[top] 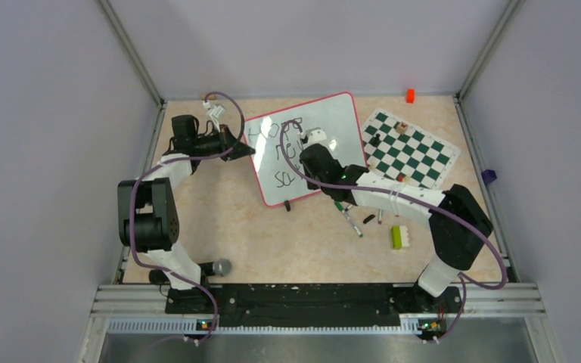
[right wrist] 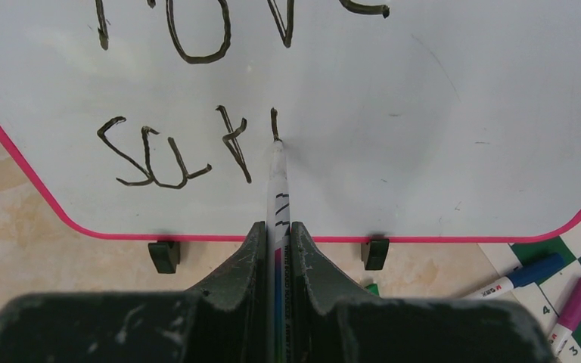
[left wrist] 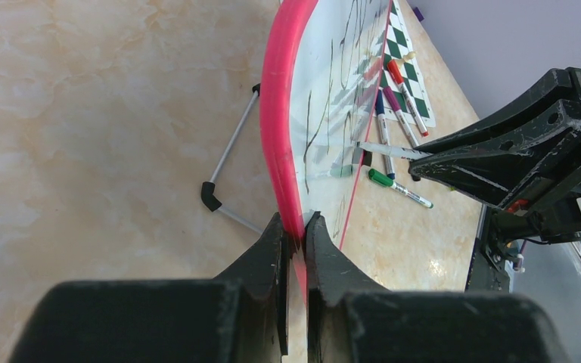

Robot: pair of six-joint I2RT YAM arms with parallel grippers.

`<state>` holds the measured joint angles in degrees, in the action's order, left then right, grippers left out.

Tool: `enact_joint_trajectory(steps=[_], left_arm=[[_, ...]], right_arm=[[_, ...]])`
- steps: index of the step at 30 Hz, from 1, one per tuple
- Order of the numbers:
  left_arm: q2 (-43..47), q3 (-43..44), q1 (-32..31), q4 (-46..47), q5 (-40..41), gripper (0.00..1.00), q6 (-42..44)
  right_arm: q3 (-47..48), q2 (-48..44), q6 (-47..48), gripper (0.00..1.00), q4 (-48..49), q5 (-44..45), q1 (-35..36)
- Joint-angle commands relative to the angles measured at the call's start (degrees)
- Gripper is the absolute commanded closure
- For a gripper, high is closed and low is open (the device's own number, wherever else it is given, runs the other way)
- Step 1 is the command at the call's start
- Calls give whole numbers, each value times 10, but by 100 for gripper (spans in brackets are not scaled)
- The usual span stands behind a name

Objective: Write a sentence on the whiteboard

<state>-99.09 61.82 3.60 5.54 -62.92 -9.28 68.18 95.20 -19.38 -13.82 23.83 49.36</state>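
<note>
The whiteboard (top: 325, 128), glossy white with a pink rim, lies tilted at the table's back middle. My left gripper (left wrist: 295, 231) is shut on its left rim (left wrist: 276, 121). My right gripper (right wrist: 276, 227) is shut on a white marker (right wrist: 278, 189), whose tip touches the board (right wrist: 424, 113) at the end of a short stroke. The sentence (right wrist: 189, 147) reads roughly "sur" plus that stroke on its third line, with parts of the second line above it. Two black clips (right wrist: 165, 255) sit on the board's near edge. In the top view the right gripper (top: 316, 151) hides part of the writing (top: 272, 147).
A green-and-white chess mat (top: 408, 147) with small pieces lies right of the board. Several loose markers (top: 352, 219) lie near the board's front corner. A green-white block (top: 398, 237), a small orange block (top: 410, 95) and a purple thing (top: 488, 176) are at the right.
</note>
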Motion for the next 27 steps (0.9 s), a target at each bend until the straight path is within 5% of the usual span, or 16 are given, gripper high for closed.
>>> enact_joint_trajectory(steps=[1, 27], left_arm=[[-13, -11, -12, -20, 110, 100, 80], [-13, -11, -12, -19, 110, 100, 80]], right_arm=[[-17, -9, -10, 100, -13, -1, -2], [-20, -19, -14, 100, -25, -6, -1]])
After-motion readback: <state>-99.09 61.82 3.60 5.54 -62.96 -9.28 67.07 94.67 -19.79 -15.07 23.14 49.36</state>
